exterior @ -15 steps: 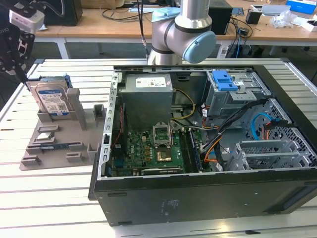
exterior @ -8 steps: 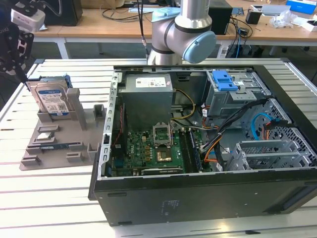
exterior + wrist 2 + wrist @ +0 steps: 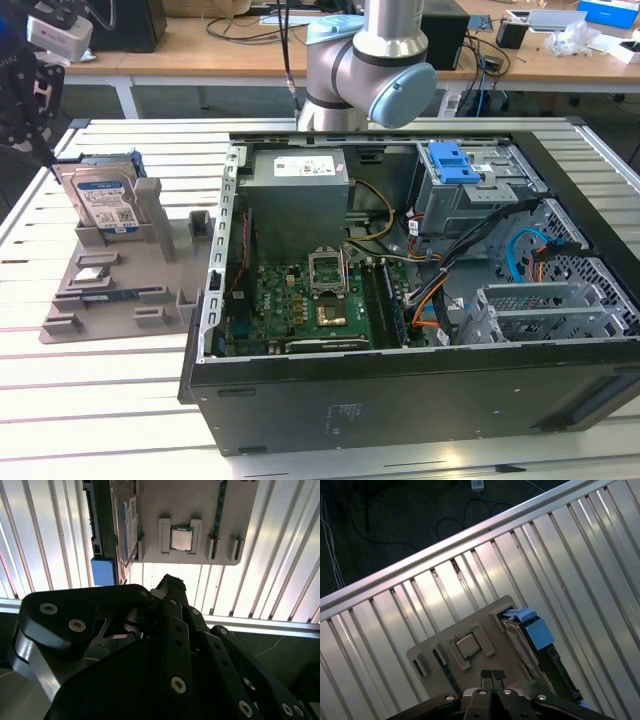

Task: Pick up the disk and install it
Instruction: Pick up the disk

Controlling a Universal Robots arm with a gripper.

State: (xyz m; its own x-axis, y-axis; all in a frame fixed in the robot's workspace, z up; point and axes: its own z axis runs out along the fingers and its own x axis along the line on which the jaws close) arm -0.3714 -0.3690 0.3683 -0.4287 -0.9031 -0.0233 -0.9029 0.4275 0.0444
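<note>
The disk (image 3: 105, 200) is a silver-grey drive with a blue-and-white label. It stands on edge in a grey holder (image 3: 120, 285) on the exterior view's left, outside the computer case. Both wrist views show the disk (image 3: 521, 641) (image 3: 128, 524) with its blue side rail. My gripper (image 3: 42, 150) hangs above and just behind the disk, apart from it. In the first wrist view the gripper (image 3: 492, 676) has its fingertips pressed together with nothing between them, over the holder's edge.
An open black computer case (image 3: 400, 390) lies on the slatted metal table (image 3: 110, 400), holding a motherboard (image 3: 300, 300), a grey metal box (image 3: 297, 200) and a drive cage with a blue latch handle (image 3: 452, 160). The holder also carries a processor chip (image 3: 466, 646) (image 3: 181, 538).
</note>
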